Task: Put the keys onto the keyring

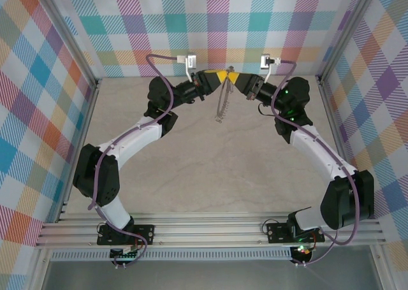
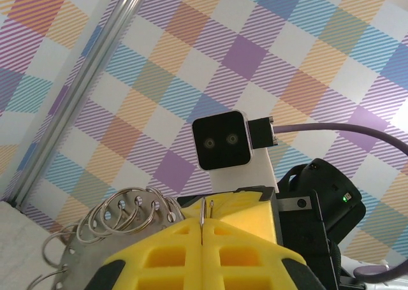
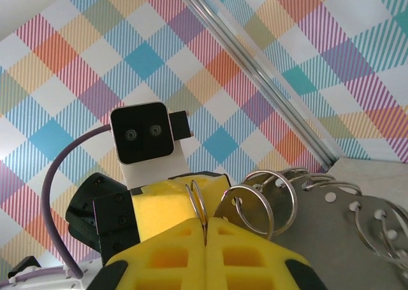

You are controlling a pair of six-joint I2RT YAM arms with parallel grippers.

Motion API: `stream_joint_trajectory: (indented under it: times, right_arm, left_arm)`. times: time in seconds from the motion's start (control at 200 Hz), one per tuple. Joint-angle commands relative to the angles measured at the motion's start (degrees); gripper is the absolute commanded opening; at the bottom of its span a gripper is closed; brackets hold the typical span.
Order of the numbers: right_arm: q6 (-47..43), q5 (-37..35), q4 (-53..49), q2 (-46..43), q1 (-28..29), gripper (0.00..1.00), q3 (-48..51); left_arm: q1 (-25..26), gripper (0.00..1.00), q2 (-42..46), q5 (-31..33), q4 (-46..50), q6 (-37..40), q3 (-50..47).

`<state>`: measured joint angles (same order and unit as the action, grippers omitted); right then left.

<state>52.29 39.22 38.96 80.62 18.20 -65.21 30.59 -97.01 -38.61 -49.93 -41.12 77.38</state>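
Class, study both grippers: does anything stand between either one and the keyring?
Nothing visible does. The left gripper and the right gripper are each shut directly on the keyring, which hangs between them.

Black-and-white arms [image 1: 137,137], yellow tool [image 2: 203,258] tips

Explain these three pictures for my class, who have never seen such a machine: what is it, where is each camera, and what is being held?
Two robot arms are bolted to a table inside checked walls. One picture looks down from above; the other two come from small cameras on each wrist. The left gripper and right gripper, both with yellow fingers, meet tip to tip above the table. Both are shut on the keyring, a thin metal hoop hanging between them. The wrist views show many small silvery rings on a grey plate. No key is clearly visible.
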Motion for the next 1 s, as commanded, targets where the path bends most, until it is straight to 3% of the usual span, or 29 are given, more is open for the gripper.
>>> stream_joint_trajectory:
  times: [0.0, 0.14, 0.33, 0.515, 0.765, 1.0]
  right_arm:
    - [0.6, 1.0, 3.6, 0.6, 0.5, 0.00, -2.1]
    - [-0.3, 1.1, 2.8, 0.6, 0.5, 0.00, -2.1]
    - [-3.0, 3.1, -0.5, 0.4, -0.3, 0.00, -3.2]
    - [-5.2, 6.7, -5.7, 1.1, -1.8, 0.00, -5.8]
    - [-8.7, 13.9, -12.3, 4.0, -4.2, 0.00, -11.2]
    - [-9.1, 23.7, -13.8, 8.7, -6.6, 0.00, -17.1]
  left_arm:
    - [-0.1, 0.00, 1.1, -2.4, -2.4, 0.6, 0.1]
    - [-0.1, 0.00, 1.7, -1.4, 0.8, 2.2, 0.3]
    - [-2.0, 0.19, 2.8, -0.9, 5.3, 4.2, 1.4]
    - [-4.8, 0.28, 3.3, -3.2, 10.3, 6.6, 4.1]
    - [-8.1, 0.37, 2.3, -12.7, 25.4, 15.9, 12.8]
    - [-9.4, 0.38, -4.1, -26.9, 51.2, 30.7, 29.2]
